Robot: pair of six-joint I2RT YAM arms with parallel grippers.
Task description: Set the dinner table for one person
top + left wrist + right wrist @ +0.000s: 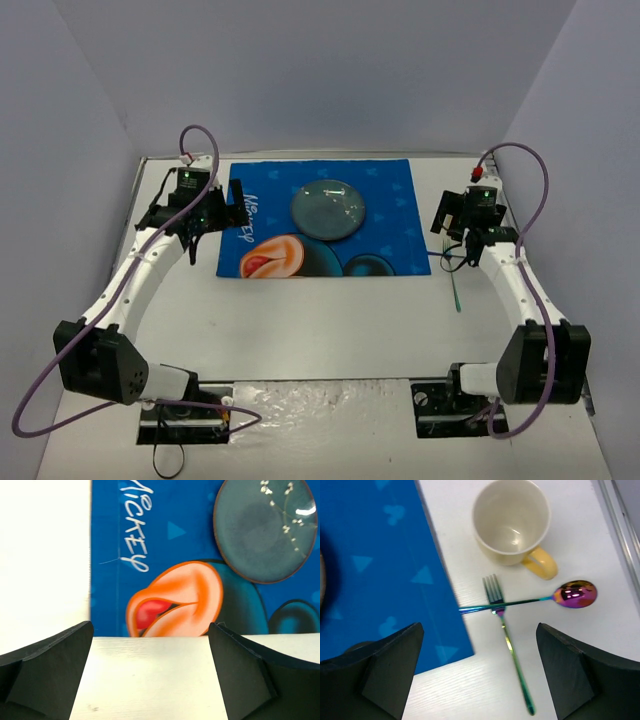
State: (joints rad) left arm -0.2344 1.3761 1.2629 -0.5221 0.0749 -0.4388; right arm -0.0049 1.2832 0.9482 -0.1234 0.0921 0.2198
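The white dinner table (330,320) carries a blue Mickey placemat (390,200) with a grey-blue plate (328,209) on it. My left gripper (215,222) is open and empty over the placemat's left near edge; its view shows the placemat (170,530) and the plate (265,527). My right gripper (455,228) is open and empty, right of the placemat. Below it lie a pale yellow mug (512,522), an iridescent fork (507,640) and an iridescent spoon (576,594). The spoon's handle crosses the fork's neck and reaches the placemat's edge (380,565). The top view hides the mug.
The fork's handle shows in the top view (456,285), on bare table right of the placemat. A metal edge rail (615,525) runs just right of the mug and spoon. Grey walls enclose the table at the back and sides.
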